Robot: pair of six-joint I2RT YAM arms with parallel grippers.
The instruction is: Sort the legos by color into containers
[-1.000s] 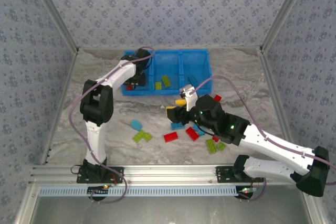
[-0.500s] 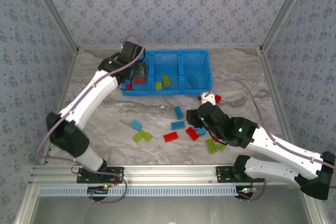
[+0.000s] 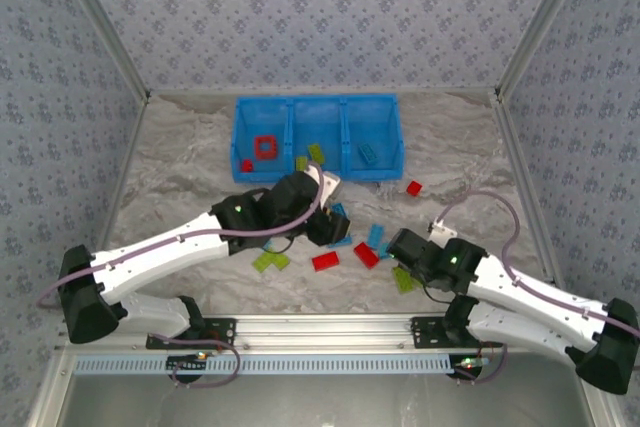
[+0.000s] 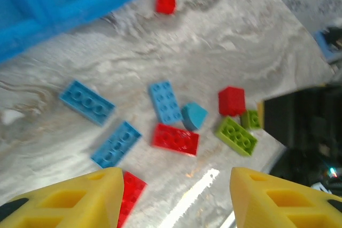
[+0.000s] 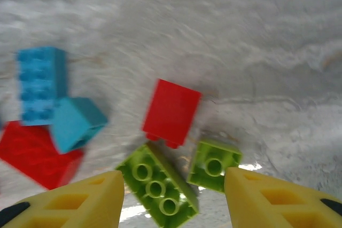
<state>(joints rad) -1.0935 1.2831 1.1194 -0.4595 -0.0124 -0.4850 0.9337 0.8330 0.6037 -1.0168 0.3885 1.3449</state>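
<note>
The blue container (image 3: 392, 137) stands at the back. Its left compartment holds a red square frame (image 3: 265, 148), the middle one green legos (image 3: 316, 153), the right one a blue lego (image 3: 369, 154). Loose legos lie mid-table. My left gripper (image 3: 328, 225) hovers open over blue legos (image 4: 166, 101) and a red plate (image 4: 175, 139), with nothing between its fingers (image 4: 69, 201). My right gripper (image 3: 400, 249) is open just above a long green lego (image 5: 157, 185) and a small green one (image 5: 214, 165), next to a red lego (image 5: 171, 111).
A single red lego (image 3: 414, 187) lies near the container's right front corner. A green pair (image 3: 270, 261) sits at the left of the pile. The two arms are close together over the loose pile. Patterned walls enclose the marble-look table (image 3: 180, 177).
My left arm swung from the container's left compartment down to the loose pile; the red frame now lies in that compartment. My right gripper pulled back toward the near right, over the green legos.
</note>
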